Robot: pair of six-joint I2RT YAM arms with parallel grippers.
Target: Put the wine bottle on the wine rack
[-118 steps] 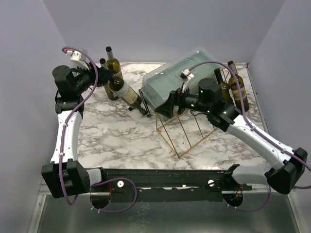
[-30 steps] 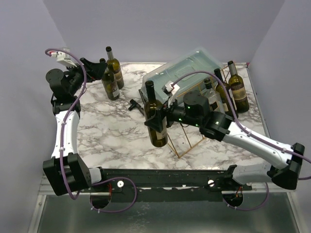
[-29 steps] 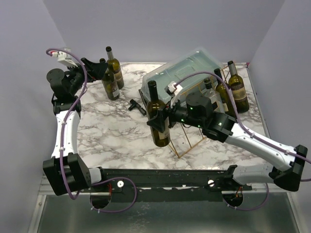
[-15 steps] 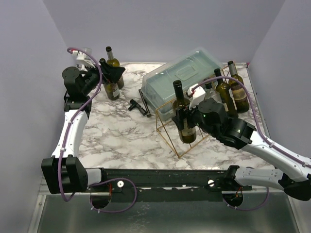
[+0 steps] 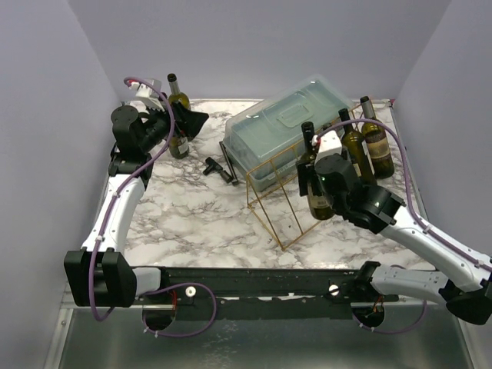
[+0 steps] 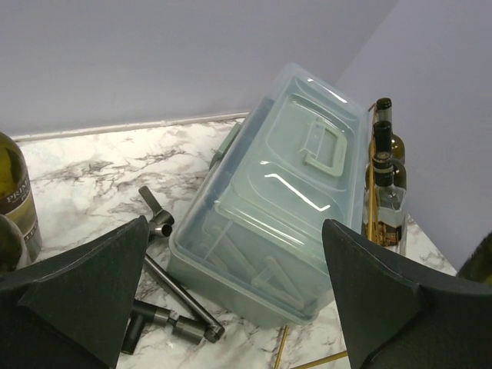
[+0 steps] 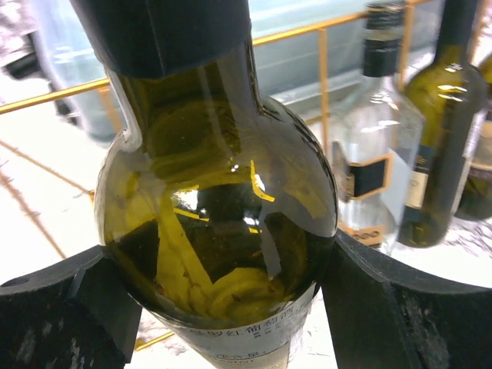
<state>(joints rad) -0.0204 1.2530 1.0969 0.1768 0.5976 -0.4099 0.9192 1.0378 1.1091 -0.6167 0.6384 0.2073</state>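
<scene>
My right gripper [image 5: 321, 187] is shut on a dark green wine bottle [image 5: 316, 184] and holds it upright in the air over the right part of the gold wire wine rack [image 5: 286, 201]. In the right wrist view the bottle [image 7: 219, 223] fills the space between my two black fingers [image 7: 384, 307], and gold rack bars [image 7: 323, 77] run behind it. My left gripper [image 5: 188, 121] is open and empty at the back left, beside two standing bottles [image 5: 177, 100]. In the left wrist view its fingers [image 6: 84, 284] frame the box and a corner of the rack [image 6: 323, 360].
A translucent bluish lidded plastic box [image 5: 284, 127] lies behind the rack. Several bottles [image 5: 377, 142] stand at the back right, close to the held bottle. A black metal tool [image 5: 219, 167] lies on the marble table [image 5: 184, 215] left of the box.
My right arm carried the bottle from the left of the rack rightward over it. My left arm shifted a little to the right beside the two back-left bottles.
</scene>
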